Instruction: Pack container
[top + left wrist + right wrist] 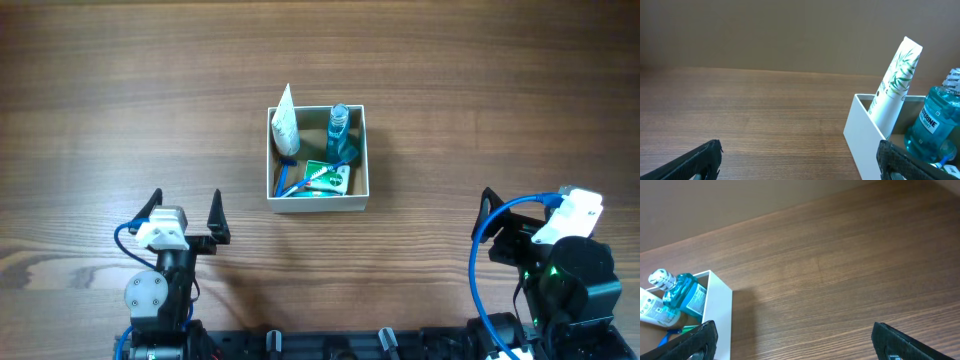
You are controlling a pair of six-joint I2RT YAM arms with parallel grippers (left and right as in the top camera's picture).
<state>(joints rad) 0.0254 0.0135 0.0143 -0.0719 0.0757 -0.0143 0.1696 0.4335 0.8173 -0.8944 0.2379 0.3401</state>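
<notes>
the left gripper (184,210) and the right gripper (794,326) are both spread wide, holding nothing, high over the bench (100,80), and the container (318,205) sits between and beyond them with a tube (285,125), a blue bottle (339,130) and a green packet (326,177) inside.

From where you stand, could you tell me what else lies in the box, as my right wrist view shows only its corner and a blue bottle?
Observer: A green-and-white packet lies flat inside the box, by its near wall.
Operator: Thank you. Where does the white tube stand?
Observer: The tube leans in the far left corner, its tip above the wall.
Operator: Is the left gripper free?
Observer: Yes, the left gripper is open and empty, near and left of the box.
</notes>
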